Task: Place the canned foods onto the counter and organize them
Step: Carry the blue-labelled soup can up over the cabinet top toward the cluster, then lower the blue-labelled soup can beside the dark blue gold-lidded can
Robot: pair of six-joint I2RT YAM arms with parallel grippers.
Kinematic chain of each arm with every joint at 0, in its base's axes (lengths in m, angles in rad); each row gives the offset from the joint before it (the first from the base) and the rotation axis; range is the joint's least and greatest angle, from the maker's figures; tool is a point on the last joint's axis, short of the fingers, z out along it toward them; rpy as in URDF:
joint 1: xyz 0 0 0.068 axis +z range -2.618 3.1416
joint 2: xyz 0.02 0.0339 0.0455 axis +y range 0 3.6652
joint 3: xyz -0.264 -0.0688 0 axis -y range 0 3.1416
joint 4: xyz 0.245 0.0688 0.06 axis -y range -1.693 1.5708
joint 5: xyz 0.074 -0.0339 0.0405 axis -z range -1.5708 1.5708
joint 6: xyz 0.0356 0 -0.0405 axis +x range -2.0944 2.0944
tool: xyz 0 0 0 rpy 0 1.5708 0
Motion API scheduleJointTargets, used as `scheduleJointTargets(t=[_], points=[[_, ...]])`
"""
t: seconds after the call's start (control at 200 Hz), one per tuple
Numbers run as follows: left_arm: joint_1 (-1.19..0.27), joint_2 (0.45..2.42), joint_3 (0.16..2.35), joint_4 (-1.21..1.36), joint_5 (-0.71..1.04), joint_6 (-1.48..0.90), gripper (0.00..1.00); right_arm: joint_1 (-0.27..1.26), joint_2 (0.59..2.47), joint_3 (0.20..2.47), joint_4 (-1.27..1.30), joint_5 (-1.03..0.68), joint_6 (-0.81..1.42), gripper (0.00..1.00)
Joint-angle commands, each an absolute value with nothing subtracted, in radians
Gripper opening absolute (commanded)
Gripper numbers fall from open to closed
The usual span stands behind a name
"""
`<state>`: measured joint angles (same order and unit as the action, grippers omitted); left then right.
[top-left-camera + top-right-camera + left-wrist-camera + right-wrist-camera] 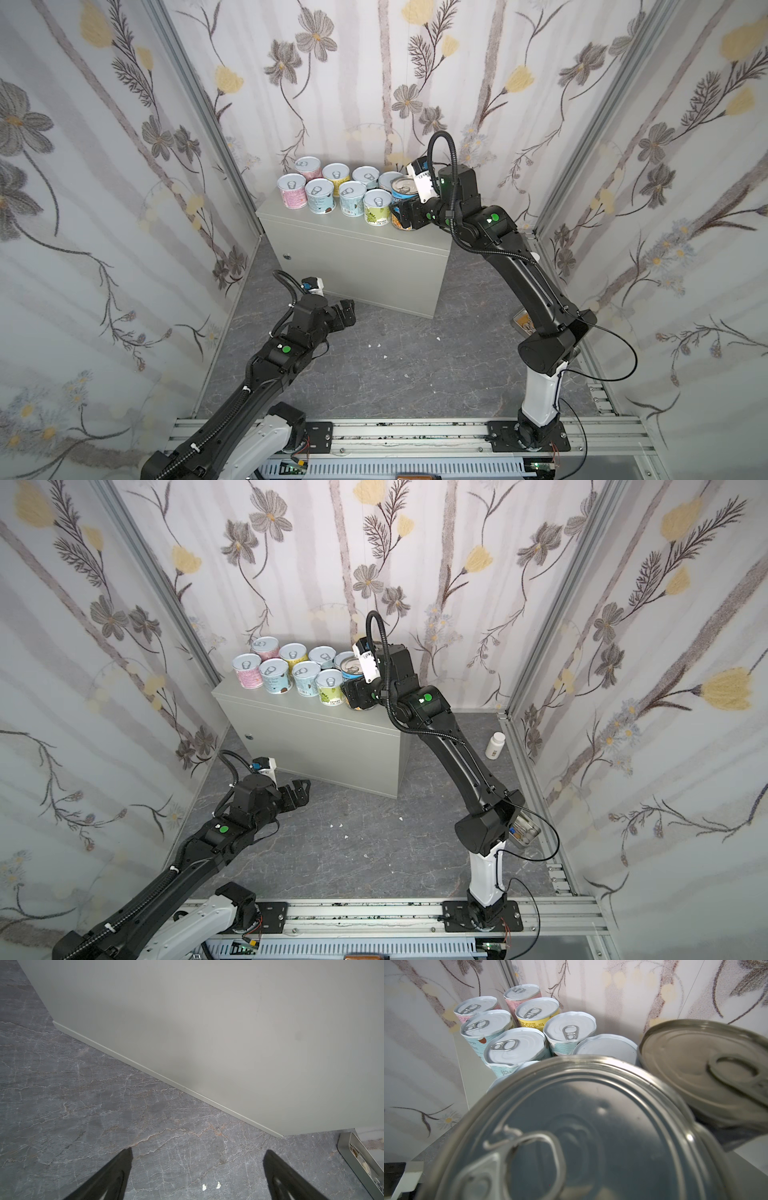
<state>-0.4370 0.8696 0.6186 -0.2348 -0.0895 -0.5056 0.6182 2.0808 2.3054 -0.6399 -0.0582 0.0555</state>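
Upper centre of both top views: grey box table [353, 257] [309, 739], carrying eight short cans [350, 192] [304, 672] [517, 1049] upright on its top in two tight rows, pink at the left end, green at the near right.

Just right of those rows, a tall blue can [402, 187] [352, 666] [581, 1126], upright, lid up, clamped at mid-height by the right jaws, one finger on either side. Base at the right end of the table top; resting or just lifted, impossible to tell.

In the right wrist view, that can's lid filling the lower frame, a second tall dark can [708, 1068] just beside it at right, the short cans beyond at upper left.

Left jaws spread wide and empty, low over the dark marbled floor [395, 357] [83, 1095] before the table front, fingers [122, 1167] well apart in the left wrist view.

White bottle [495, 746] on the floor at right of the frame. Flat tin [525, 833] [357, 1157] lower right, partly behind the right arm.
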Motion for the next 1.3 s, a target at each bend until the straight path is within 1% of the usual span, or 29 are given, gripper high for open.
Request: scheduleJointTargets(t=[0.0, 0.18, 0.57, 0.779, 1.029, 1.139, 1.294], points=[[-0.436, 0.864, 0.617, -0.201, -0.092, -0.518, 1.0, 0.615, 2.084, 2.318, -0.508, -0.069, 0.048, 0.67], [-0.436, 0.861, 0.614, -0.201, -0.092, -0.518, 1.0, 0.615, 2.078, 2.318, -0.509, -0.078, 0.041, 0.79], [-0.436, 0.838, 0.606, -0.206, -0.094, -0.522, 1.0, 0.615, 2.042, 2.318, -0.518, -0.112, 0.034, 0.99], [-0.436, 0.825, 0.611, -0.21, -0.092, -0.523, 1.0, 0.616, 2.0, 2.318, -0.524, -0.11, 0.04, 1.0], [-0.435, 0.819, 0.652, -0.233, -0.094, -0.512, 1.0, 0.6, 1.9, 2.311, -0.53, -0.092, 0.093, 1.0], [-0.436, 0.819, 0.671, -0.244, -0.099, -0.503, 1.0, 0.567, 1.854, 2.28, -0.529, -0.098, 0.117, 0.99], [-0.435, 0.823, 0.685, -0.255, -0.105, -0.489, 1.0, 0.483, 1.814, 2.192, -0.515, -0.112, 0.166, 0.97]])
